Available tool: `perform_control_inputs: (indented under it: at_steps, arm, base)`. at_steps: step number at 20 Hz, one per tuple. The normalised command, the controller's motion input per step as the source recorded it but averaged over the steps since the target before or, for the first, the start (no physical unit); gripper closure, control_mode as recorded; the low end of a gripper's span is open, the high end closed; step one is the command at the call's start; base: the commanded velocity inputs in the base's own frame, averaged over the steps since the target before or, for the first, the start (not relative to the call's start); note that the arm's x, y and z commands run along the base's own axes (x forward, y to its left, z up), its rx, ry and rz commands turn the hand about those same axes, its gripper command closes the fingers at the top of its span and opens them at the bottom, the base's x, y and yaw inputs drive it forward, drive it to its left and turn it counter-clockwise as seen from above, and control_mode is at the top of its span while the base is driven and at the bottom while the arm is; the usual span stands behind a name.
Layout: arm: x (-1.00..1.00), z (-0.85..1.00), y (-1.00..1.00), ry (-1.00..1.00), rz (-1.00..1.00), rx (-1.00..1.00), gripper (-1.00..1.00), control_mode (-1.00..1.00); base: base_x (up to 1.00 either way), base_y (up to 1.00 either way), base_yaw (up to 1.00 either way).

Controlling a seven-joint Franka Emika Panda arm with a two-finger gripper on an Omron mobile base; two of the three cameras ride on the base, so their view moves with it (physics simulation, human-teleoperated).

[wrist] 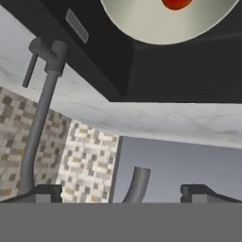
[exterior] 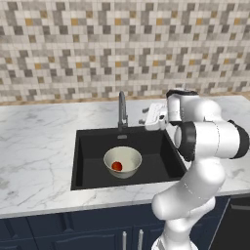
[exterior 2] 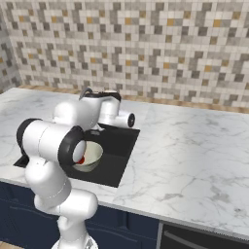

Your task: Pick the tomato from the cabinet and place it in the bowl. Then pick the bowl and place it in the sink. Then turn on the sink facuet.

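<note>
A red tomato [exterior: 116,166] sat in a creamy bowl [exterior: 128,157] in the black sink [exterior: 93,161], by white marble [exterior: 39,146] and a speckled tile wall [exterior: 97,44].

- White arm with dark joints, rising from the base, elbow bent high, forearm reaching forward and level.
- Wrist turned sideways in the left base view, hand lying roughly horizontal.
- Gripper [exterior: 144,120] held aloft, nothing between the fingers.
- Jaws spread wide; dark fingertips [wrist: 43,193] well apart at the two lower corners of the hand view.
</note>
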Motion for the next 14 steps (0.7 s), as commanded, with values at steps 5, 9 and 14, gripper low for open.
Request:
perform_control_inputs:
  at_steps: [5, 9, 14]
  arm:
    - [0.25, -0.25, 0.00, 0.03, 0.00, 0.07, -1.00, -1.00]
    - [0.30, -0.23, 0.00, 0.00, 0.00, 0.07, -1.00, -1.00]
    - [0.25, -0.17, 0.00, 0.00, 0.00, 0.05, -1.00, -1.00]
  base:
    - [0.00, 0.00, 0.00]
    - [0.00, 0.00, 0.00]
    - [0.00, 0.00, 0.00]
